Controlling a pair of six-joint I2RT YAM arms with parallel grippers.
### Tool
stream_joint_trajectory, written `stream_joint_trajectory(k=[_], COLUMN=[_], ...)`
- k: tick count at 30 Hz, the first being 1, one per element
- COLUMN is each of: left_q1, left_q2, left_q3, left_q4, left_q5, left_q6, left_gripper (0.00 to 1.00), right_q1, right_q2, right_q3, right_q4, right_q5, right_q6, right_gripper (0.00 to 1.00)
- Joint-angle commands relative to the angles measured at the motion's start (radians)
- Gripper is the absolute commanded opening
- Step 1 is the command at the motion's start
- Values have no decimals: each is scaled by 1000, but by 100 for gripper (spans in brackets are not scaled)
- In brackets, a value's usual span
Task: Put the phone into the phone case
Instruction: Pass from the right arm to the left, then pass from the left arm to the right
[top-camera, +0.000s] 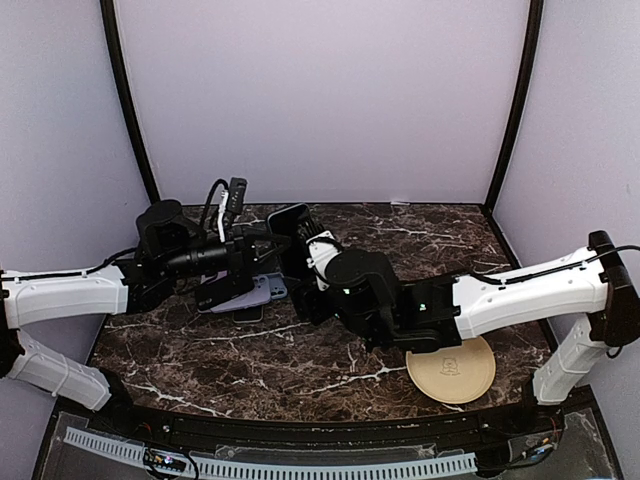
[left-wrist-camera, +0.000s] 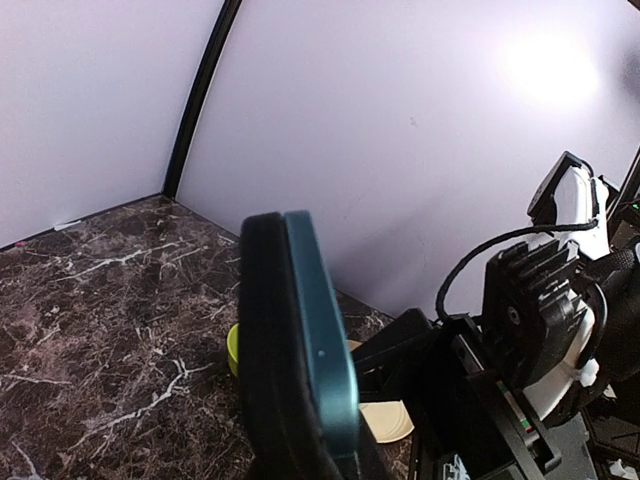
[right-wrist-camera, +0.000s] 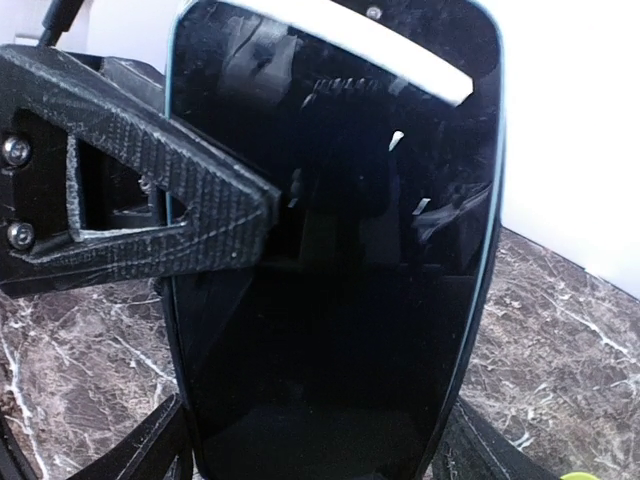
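Note:
A phone (top-camera: 290, 228) with a black screen and teal rim stands upright above the table's back middle. My right gripper (top-camera: 298, 258) is shut on its lower sides. In the right wrist view the phone (right-wrist-camera: 335, 250) fills the frame and my right gripper (right-wrist-camera: 315, 445) flanks its bottom. The left gripper's textured finger (right-wrist-camera: 150, 190) lies across the screen's left edge. In the left wrist view the phone (left-wrist-camera: 315, 340) shows edge-on. A lilac phone case (top-camera: 245, 292) lies flat on the table below.
A tan round disc (top-camera: 452, 368) lies at the front right, and the left wrist view also shows the disc (left-wrist-camera: 385, 420). A yellow-green object (left-wrist-camera: 233, 350) sits behind the phone there. A black device with cables (top-camera: 235, 195) is part of my own arm. A dark flat object (top-camera: 250, 313) lies under the case.

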Motion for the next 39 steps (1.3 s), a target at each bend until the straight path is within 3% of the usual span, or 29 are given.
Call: stream_joint_trajectory(k=[1, 4, 9, 12, 15, 19, 21, 24, 29, 39], left_q1=[5, 4, 2, -8, -26, -63, -99, -145, -173, -174], left_q2=[-12, -12, -23, -35, -44, -55, -54, -50, -36, -34], left_q3=[-2, 4, 11, 21, 30, 41, 52, 55, 63, 65], left_q4=[14, 1, -30, -70, -100, -154, -237, -296, -324, -328], left_q5=[16, 21, 17, 15, 38, 129, 163, 193, 193, 168], left_q6=[38, 51, 105, 153, 227, 341, 438, 545, 565, 566], left_gripper=[4, 0, 0, 0, 0, 0, 0, 0, 0, 0], right_q1=[10, 8, -2, -30, -101, -220, -242, -248, -248, -248], right_q2=[-33, -53, -97, -146, -221, -299, -298, -259, -150, -98], right_q3=[19, 2, -13, -30, -58, -33, 37, 144, 295, 280], right_q4=[99, 96, 11, -66, -119, -241, -359, -499, -677, -623], right_q5=[-16, -42, -68, -116, -365, -822, -932, -996, -1085, -1089], right_q6=[-11, -19, -31, -20, -9, -83, -164, -264, -333, -312], right_gripper=[35, 44, 85, 98, 99, 99, 99, 99, 86, 68])
